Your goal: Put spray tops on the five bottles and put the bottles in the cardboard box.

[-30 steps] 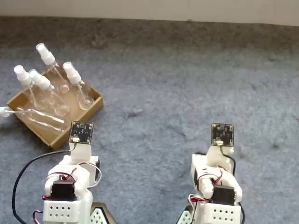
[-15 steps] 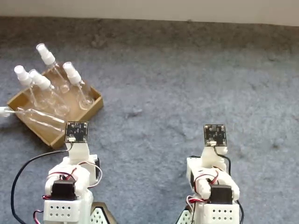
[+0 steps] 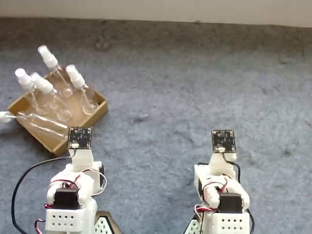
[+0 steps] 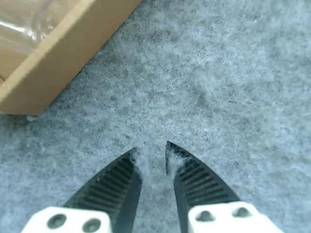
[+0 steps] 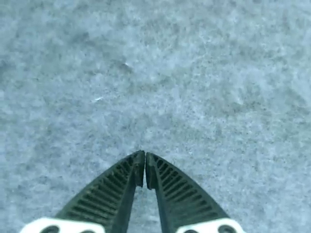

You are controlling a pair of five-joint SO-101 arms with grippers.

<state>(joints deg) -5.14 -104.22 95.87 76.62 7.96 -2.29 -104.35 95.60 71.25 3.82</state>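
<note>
While all five clear plastic bottles (image 3: 58, 83) with white spray tops (image 3: 47, 54) sit in the shallow brown cardboard box (image 3: 99, 114), four lean upright together. The fifth lies on its side along the box's near-left wall, its top poking out past the box's left corner. Just right of the box's near corner, the left claw (image 4: 150, 151) hangs over the grey felt-covered table (image 3: 170, 87), its black ribbed fingers (image 4: 121, 177) slightly parted and grasping nothing. Well to the right of the box, the right claw (image 5: 145, 158) points down at the felt, clenched tip to tip and empty.
</note>
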